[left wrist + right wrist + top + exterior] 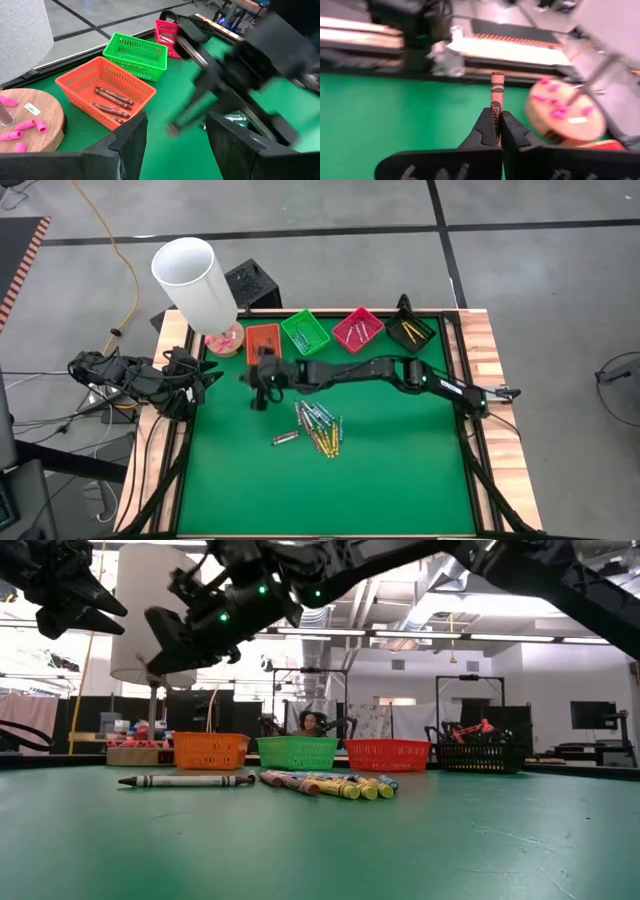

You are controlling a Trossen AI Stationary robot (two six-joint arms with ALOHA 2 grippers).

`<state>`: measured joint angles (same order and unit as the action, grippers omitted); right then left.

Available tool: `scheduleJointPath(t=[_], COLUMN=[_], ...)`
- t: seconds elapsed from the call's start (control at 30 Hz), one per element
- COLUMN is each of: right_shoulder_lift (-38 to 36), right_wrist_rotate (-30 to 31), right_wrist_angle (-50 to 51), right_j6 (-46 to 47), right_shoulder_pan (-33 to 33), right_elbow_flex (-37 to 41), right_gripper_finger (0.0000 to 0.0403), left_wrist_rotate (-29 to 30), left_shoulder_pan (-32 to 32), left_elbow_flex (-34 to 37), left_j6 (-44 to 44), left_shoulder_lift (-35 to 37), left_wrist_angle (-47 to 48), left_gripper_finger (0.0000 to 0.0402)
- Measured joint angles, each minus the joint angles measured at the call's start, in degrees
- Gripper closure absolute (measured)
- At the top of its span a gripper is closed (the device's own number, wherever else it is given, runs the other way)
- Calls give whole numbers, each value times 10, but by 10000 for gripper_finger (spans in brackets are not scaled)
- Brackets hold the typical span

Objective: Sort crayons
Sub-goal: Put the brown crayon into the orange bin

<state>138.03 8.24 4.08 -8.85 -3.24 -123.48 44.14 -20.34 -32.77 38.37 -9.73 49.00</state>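
The right gripper [496, 131] has its two dark fingers pinched narrow on a brown paper-wrapped crayon [497, 100], which stands up between the fingertips with most of its length poking out past them. Beyond the crayon's tip, in the right wrist view, lie the green table mat [380, 115] and, off to one side, a round wooden disc [570, 112] carrying small pink pieces.

From above, the right arm [400, 372] reaches long and low across the mat from the table's right edge, elbow bent near that edge, with the right gripper [262, 385] hanging just in front of the square orange plastic tray [262, 336]. In the low view it hangs well above the tabletop.

Near the fingers, toward the table's middle, a loose cluster of yellow, blue and greyish crayons [320, 427] lies on the mat, and one grey crayon [285, 439] rests apart beside it.

Past the orange tray's side stand the square green plastic tray [305, 331], the pink-red tray [358, 328] and the black tray [410, 332], in a row along the far edge. Brown crayons [112, 100] already lie in the orange tray.

The left gripper [175, 132] waits at the table's left edge, its fingers partly open and empty, facing the trays
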Motion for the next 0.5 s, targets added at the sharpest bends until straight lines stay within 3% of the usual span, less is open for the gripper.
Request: scheduleJointPath(t=[0.33, 0.5], right_shoulder_lift=[0, 0], right_wrist_rotate=[43, 96], right_wrist_angle=[-39, -32], right_j6=[37, 89], right_shoulder_pan=[-50, -68], right_elbow_flex=[0, 0], right_gripper_finger=[399, 399], left_wrist_rotate=[0, 0], left_shoulder_pan=[0, 0], left_elbow_flex=[0, 0], left_j6=[0, 0], left_shoulder_lift=[0, 0], left_wrist_angle=[0, 0], left_gripper_finger=[210, 210])
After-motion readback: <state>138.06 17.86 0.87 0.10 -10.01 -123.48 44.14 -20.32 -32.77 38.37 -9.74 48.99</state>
